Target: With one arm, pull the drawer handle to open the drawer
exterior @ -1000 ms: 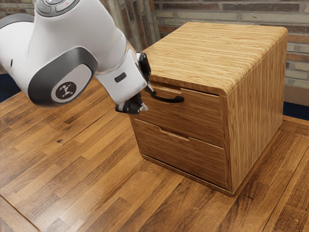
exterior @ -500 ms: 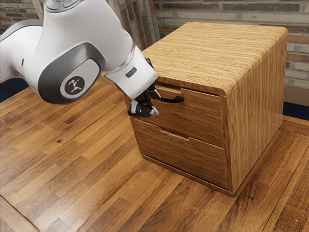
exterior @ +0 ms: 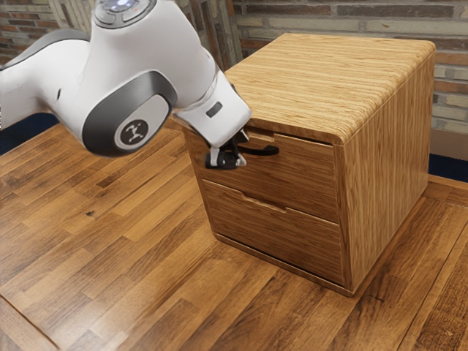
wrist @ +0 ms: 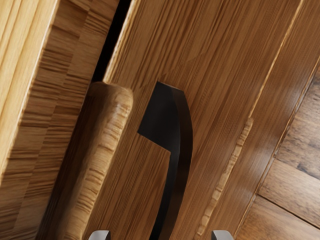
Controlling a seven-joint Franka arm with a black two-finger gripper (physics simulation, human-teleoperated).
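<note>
A wooden cabinet (exterior: 329, 80) with two drawers stands on the table. The top drawer (exterior: 300, 175) carries a curved black handle (exterior: 262, 151) and sits about level with the lower drawer (exterior: 285, 227). My gripper (exterior: 225, 159) is at the handle's end nearer the exterior view's left, right against the drawer front. In the wrist view the handle (wrist: 172, 145) runs down between my two fingertips (wrist: 99, 235), which stand wide apart on either side without touching it. A dark gap shows between the cabinet's top slab and the drawer front.
The cabinet rests on a wooden plank table (exterior: 110, 241), with open surface in front of it and toward the exterior view's left. A brick wall (exterior: 351, 14) runs behind. My white arm (exterior: 131, 80) reaches in from the upper left.
My arm has swung toward the exterior view's right and slightly up, bringing the gripper from beside the cabinet's corner onto the end of the handle. The drawer has not moved.
</note>
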